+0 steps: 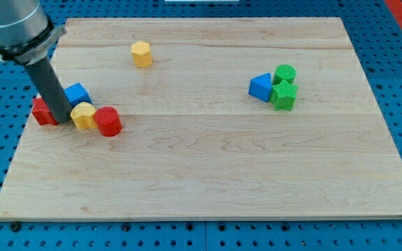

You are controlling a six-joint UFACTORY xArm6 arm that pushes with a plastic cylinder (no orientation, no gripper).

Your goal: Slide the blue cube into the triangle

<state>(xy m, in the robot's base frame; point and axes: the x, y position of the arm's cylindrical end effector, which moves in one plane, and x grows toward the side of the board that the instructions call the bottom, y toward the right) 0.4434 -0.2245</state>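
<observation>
The arm ends in a straight dark rod with no fingers, so there is nothing to open, close or grip. The rod comes down from the view's top left, and my tip (62, 122) rests on the wooden bench (208, 174) near its left edge, inside a tight cluster of blocks.

The blue cube (78, 93) sits just to the right of the rod and a little toward the view's top from the tip, touching or almost touching the rod's side. A red block (42, 111), partly hidden by the rod, lies just left of the tip. A yellow block (83, 116) lies just right of the tip, below the blue cube, and a red cylinder (108, 121) stands against the yellow block's right side.

The blue triangle (260, 87) lies well apart, on the right half of the bench. A green cylinder (284, 73) and a green star-like block (283, 95) sit tight against its right side. A yellow hexagonal block (141, 54) stands alone near the view's top.
</observation>
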